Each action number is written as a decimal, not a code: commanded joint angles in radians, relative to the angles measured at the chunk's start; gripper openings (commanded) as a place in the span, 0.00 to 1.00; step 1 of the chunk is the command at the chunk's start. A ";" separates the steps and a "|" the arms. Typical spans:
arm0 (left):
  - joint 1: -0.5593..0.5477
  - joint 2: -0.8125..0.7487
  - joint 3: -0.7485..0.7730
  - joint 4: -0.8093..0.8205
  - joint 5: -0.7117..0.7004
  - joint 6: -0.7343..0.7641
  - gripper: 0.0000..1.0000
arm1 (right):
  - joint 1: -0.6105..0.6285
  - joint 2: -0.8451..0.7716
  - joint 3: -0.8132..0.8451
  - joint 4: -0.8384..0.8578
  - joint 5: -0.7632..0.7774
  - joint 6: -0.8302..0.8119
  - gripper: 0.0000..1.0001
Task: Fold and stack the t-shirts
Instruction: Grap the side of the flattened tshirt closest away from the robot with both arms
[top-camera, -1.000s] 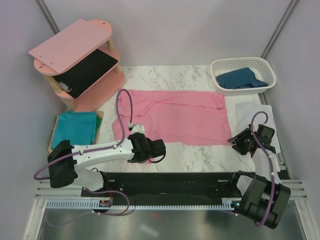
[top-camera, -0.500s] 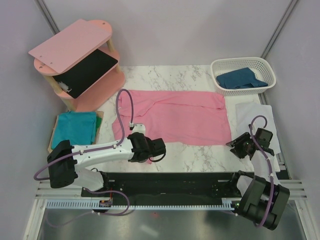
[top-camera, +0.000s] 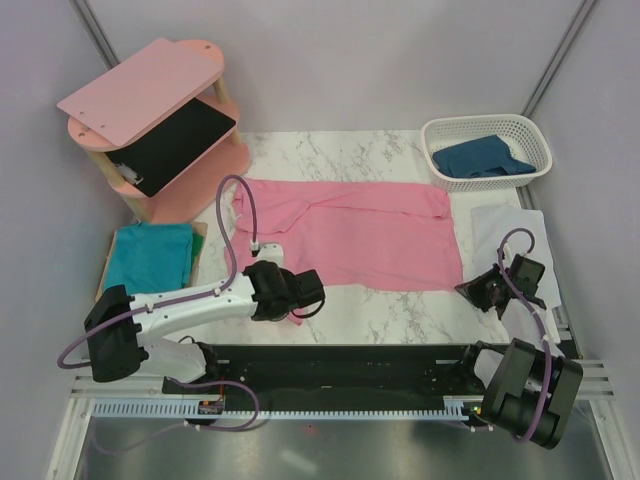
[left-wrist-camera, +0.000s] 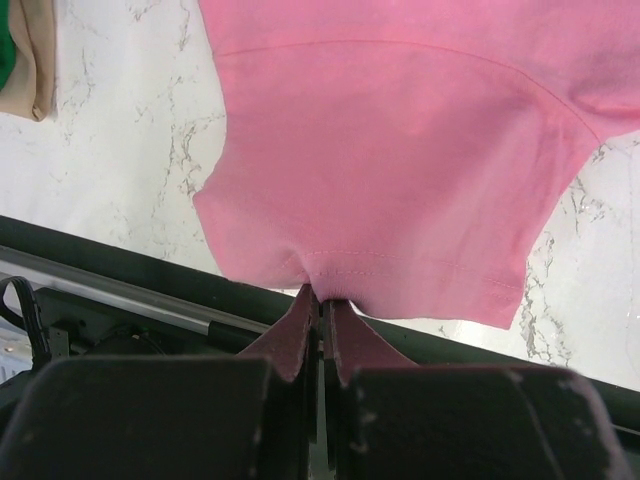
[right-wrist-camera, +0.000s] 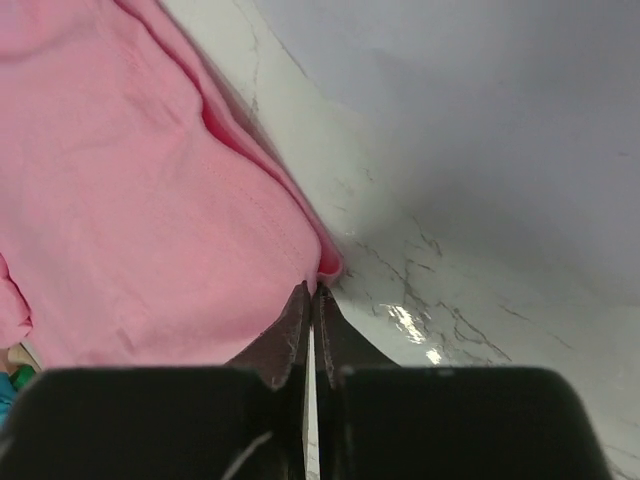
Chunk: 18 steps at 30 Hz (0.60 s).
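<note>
My left gripper (left-wrist-camera: 320, 297) is clamped on the near hem of the light pink soft cotton t-shirt (top-camera: 350, 235) and my right gripper (right-wrist-camera: 310, 292) on its near right corner, the shirt lying flat on the marble table (top-camera: 340, 150), long axis left-to-right, stretching away from both.

A: How's the light?
B: Bright, even, from above; only a faint shadow edges the pink t-shirt (right-wrist-camera: 120, 200).
A: Sharpness?
B: Overhead view crisp. Both wrist views soften in the near foreground; small glare glints on the marble table (right-wrist-camera: 408, 321).
</note>
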 joint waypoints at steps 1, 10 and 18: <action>0.022 -0.034 0.016 -0.021 -0.052 0.024 0.02 | -0.002 -0.048 0.013 0.031 -0.040 -0.043 0.02; 0.122 -0.020 0.082 -0.015 -0.069 0.126 0.02 | 0.000 -0.017 0.124 -0.020 -0.080 -0.148 0.00; 0.275 0.029 0.180 0.065 -0.086 0.313 0.02 | 0.026 0.116 0.244 0.036 -0.061 -0.156 0.00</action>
